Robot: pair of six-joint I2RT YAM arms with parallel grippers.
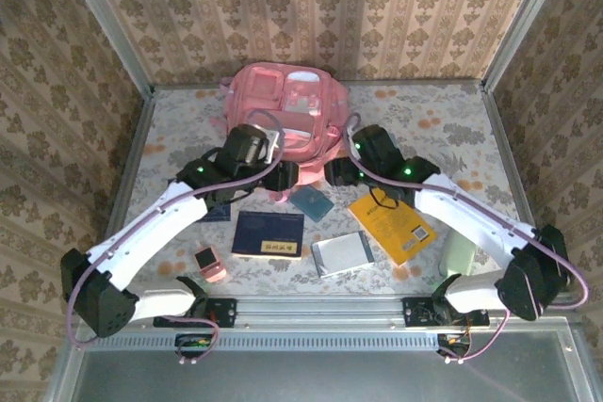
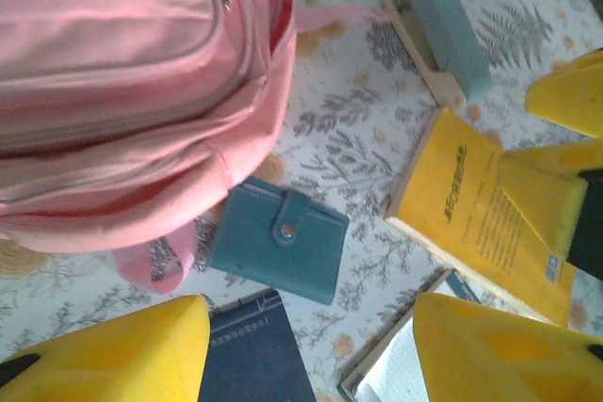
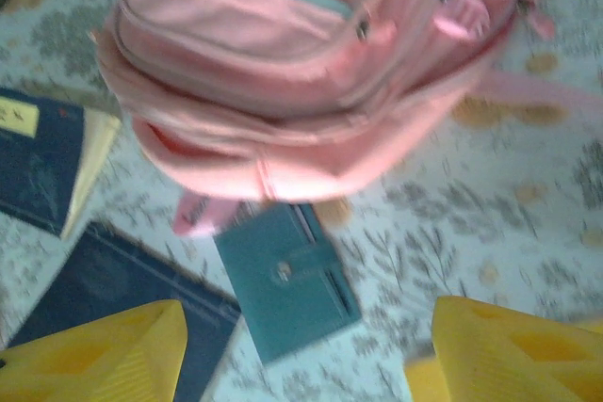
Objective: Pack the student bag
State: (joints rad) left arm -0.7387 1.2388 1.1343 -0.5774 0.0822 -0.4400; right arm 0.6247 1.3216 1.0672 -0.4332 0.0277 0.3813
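The student bag [image 1: 287, 105] is a large pink backpack lying at the back of the table, its zip pockets facing up. It also appears in the left wrist view [image 2: 122, 91] and the right wrist view [image 3: 311, 63]. My left gripper [image 1: 285, 176] [image 2: 311, 355] hovers just in front of the bag, open, with nothing between its yellow fingers [image 2: 122, 350]. My right gripper [image 1: 336, 173] [image 3: 301, 355] hangs beside it, also open and empty. A teal wallet [image 1: 312, 202] [image 2: 278, 239] [image 3: 287, 280] lies on the table below both grippers, next to a pink strap.
A dark blue book [image 1: 269, 233] [image 2: 254, 350] [image 3: 113, 280], a yellow book [image 1: 391, 226] [image 2: 471, 214] and a silver notebook [image 1: 342, 253] lie in front. Another dark blue book [image 3: 47, 167] sits left. A small pink item [image 1: 209, 262] and a pale green case [image 1: 459, 253] [image 2: 448, 25] lie near the edges.
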